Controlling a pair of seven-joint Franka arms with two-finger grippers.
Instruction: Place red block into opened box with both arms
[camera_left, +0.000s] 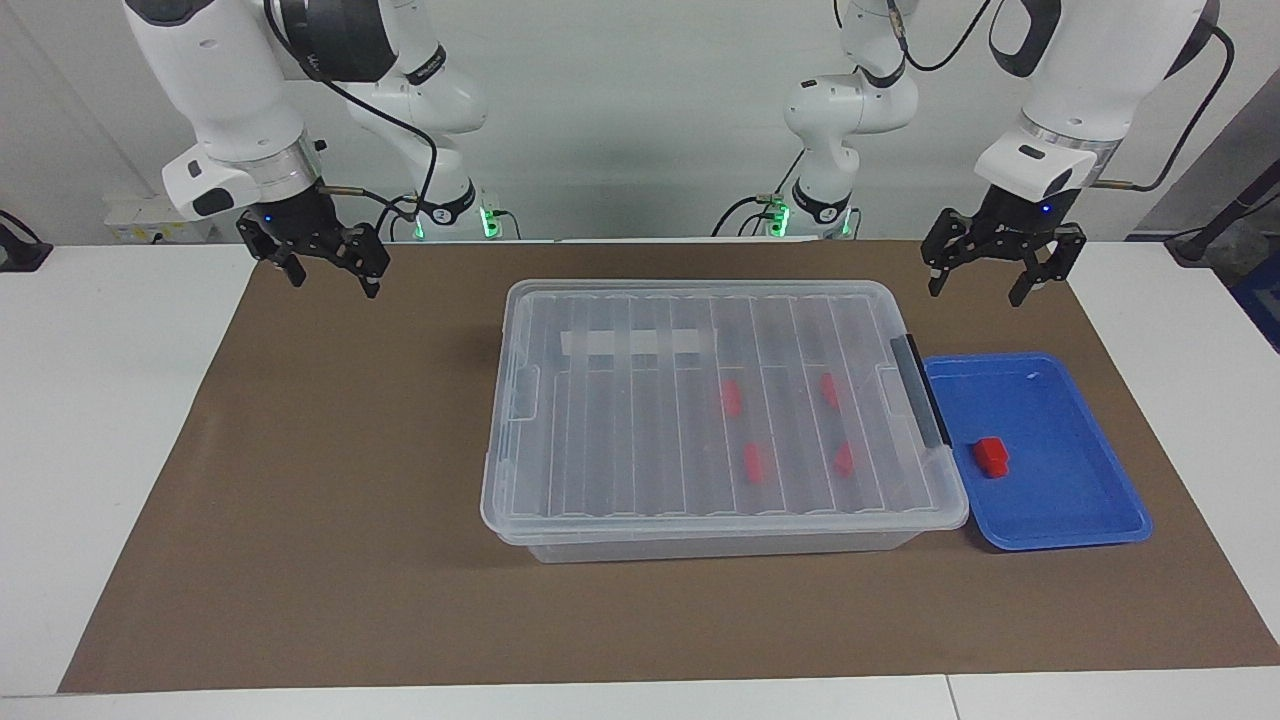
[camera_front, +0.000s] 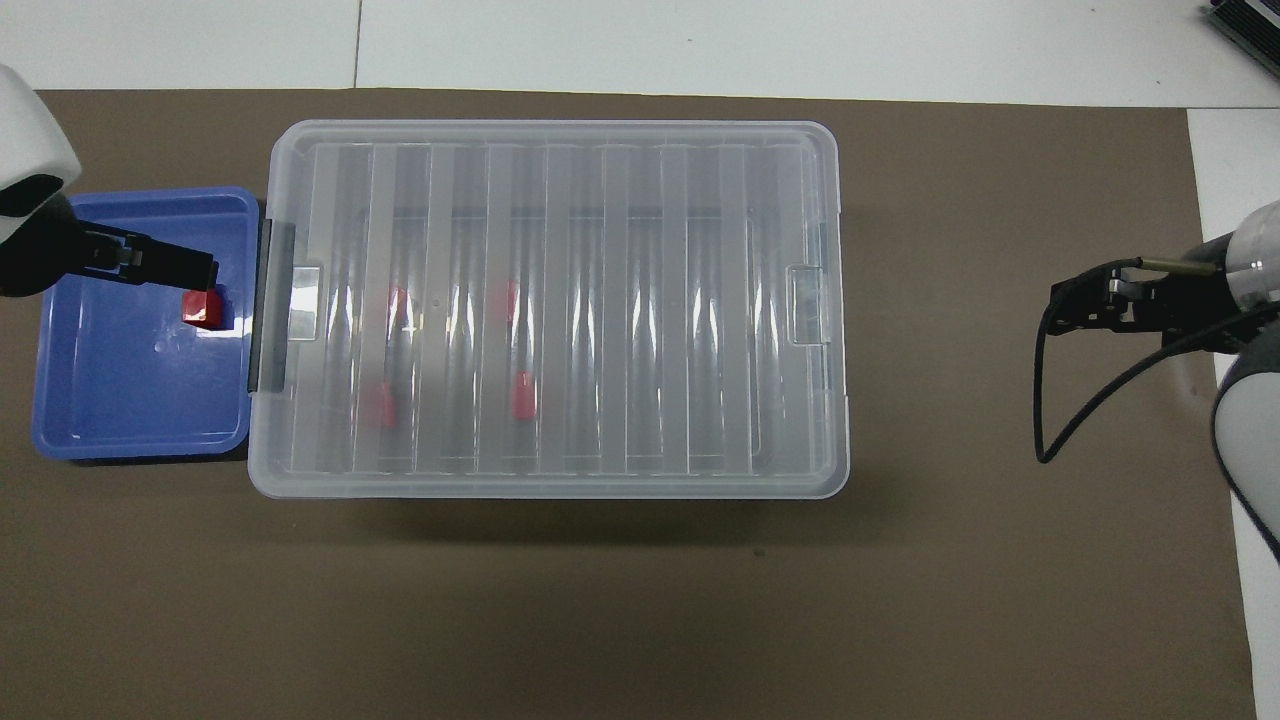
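Observation:
The red block (camera_left: 992, 456) (camera_front: 200, 307) lies loose in a shallow blue tray (camera_left: 1080, 500) (camera_front: 110, 400) beside the box. The box (camera_left: 600, 420) (camera_front: 650, 300) is a large clear bin in the middle of the mat, its ribbed lid lying flat on top. The lid's black handle (camera_left: 922, 390) (camera_front: 270, 300) faces the tray. My left gripper (camera_left: 978, 288) (camera_front: 190, 268) hangs open in the air by the tray, well above the block and holding nothing. Over the mat at the right arm's end, my right gripper (camera_left: 333, 282) (camera_front: 1075, 300) hangs open and empty.
Several more red blocks (camera_left: 731, 397) (camera_front: 522, 395) show through the lid inside the box. A strip of white glare (camera_left: 635, 343) sits on the lid. A brown mat (camera_left: 300, 500) (camera_front: 1000, 550) covers the white table, with bare mat at the right arm's end.

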